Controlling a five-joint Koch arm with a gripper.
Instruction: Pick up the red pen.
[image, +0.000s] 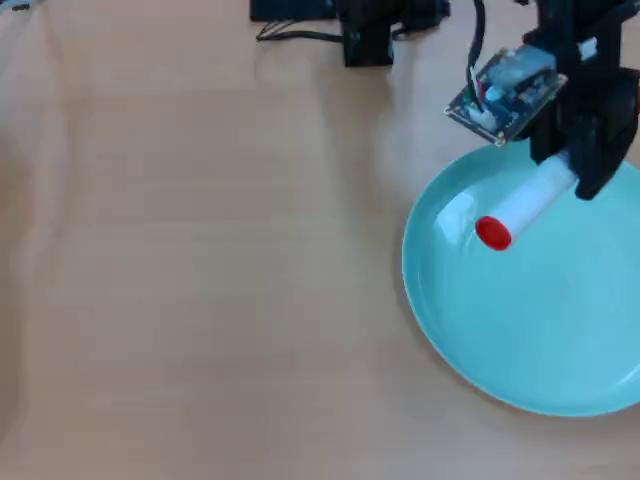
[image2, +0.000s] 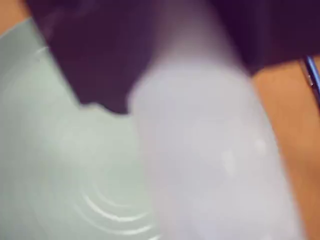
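The red pen (image: 530, 205) is a thick white marker with a red end facing the overhead camera. My gripper (image: 582, 172) is shut on its far end, over the upper part of the teal plate (image: 520, 340). The pen slants down-left from the jaws; whether its red tip touches the plate I cannot tell. In the wrist view the blurred white barrel (image2: 210, 160) fills the middle and right, a dark jaw lies against it at the upper left, and the plate (image2: 60, 165) shows below on the left.
The arm's black base and cables (image: 365, 35) stand at the top edge. A small circuit board (image: 505, 95) rides on the arm just above the plate. The wooden table (image: 200, 250) stretches to the left of the plate.
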